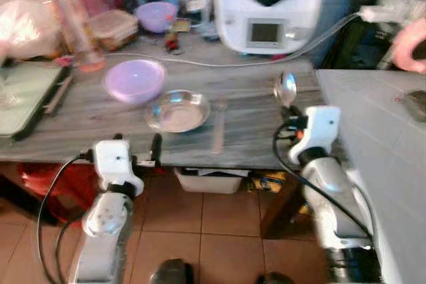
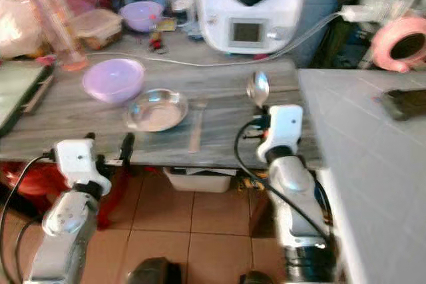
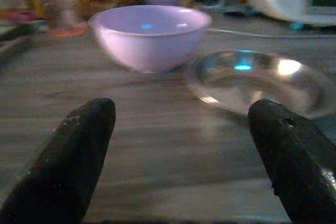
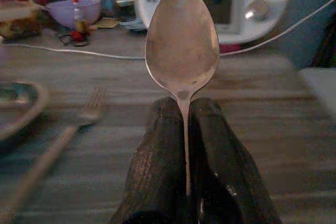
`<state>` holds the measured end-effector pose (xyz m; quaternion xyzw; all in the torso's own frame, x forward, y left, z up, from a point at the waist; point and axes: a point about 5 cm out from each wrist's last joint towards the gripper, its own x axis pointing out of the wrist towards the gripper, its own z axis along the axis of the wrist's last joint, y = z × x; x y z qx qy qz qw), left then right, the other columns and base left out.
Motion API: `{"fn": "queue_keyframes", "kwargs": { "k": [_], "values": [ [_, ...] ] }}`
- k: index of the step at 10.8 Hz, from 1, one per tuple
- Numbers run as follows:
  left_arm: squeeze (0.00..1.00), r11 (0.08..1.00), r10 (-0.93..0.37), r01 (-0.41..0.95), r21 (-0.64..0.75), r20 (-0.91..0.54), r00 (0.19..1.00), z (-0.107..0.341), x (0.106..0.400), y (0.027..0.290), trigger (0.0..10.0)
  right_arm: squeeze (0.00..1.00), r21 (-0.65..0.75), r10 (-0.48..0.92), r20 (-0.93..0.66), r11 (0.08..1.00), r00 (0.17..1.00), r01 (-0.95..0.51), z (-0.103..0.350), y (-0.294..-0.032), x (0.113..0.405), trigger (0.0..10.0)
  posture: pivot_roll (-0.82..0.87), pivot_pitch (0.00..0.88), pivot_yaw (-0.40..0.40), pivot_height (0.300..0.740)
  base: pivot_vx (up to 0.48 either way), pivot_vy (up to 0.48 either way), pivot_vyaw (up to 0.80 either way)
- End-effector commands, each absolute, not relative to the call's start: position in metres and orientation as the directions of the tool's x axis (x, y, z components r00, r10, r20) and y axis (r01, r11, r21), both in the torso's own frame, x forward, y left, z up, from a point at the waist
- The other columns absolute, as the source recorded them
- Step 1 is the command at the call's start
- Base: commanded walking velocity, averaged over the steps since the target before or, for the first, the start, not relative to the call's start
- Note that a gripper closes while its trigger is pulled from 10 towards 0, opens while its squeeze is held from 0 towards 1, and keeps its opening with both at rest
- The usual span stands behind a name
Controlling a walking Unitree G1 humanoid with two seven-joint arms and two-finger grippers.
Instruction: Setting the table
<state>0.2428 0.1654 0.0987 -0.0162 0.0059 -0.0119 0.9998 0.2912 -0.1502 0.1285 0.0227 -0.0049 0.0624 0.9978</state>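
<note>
Fingers, right: both black fingers of my right gripper are squeezed tight on the spoon. I hold its thin handle and the round end sticks out in front.
Fingers, left: my left gripper is wide apart and holds nothing. It hangs at the near edge of the table.
Where the spoon is: up in the air over the right part of the table, to the right of the fork.
Place setting: the metal plate sits near the middle, the purple bowl is just behind it, and the fork lies just to its right.
How I do it well: I think I should lower the spoon slowly, lay it flat beside the fork, and keep it straight like the fork.
Watch out: I let go only when the spoon touches the wood, so it does not bounce.
</note>
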Motion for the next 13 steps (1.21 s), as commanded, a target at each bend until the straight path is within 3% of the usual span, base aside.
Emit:
{"fn": "queue_keyframes", "kwargs": {
  "k": [1, 6, 13],
  "values": [
    [0.0, 0.999, -0.03, 0.03, -0.02, -0.011, 0.999, 0.1, 0.243, 0.165, 10.0, 0.0, 0.042, 0.114, -0.008, 0.993, 0.993, -0.113, 0.126, -0.152, 0.292, 10.0, 0.02, 0.07, 0.042, 0.74, 0.0, 0.349, 0.0],
    [0.0, 1.0, -0.026, 0.026, -0.016, -0.008, 1.0, 0.101, 0.242, 0.165, 10.0, 0.0, 0.065, 0.07, -0.037, 0.996, 0.997, -0.067, 0.123, -0.158, 0.295, 10.0, 0.03, 0.087, 0.043, 0.74, 0.0, 0.0, 0.0],
    [0.0, 0.998, -0.056, 0.057, 0.011, -0.028, 0.998, 0.106, 0.227, 0.166, 10.0, 0.0, 0.195, 0.079, -0.043, 0.978, 0.996, -0.069, 0.143, -0.153, 0.341, 10.0, 0.08, 0.169, 0.075, 0.74, 0.0, 0.0, 0.0]
  ]
}}
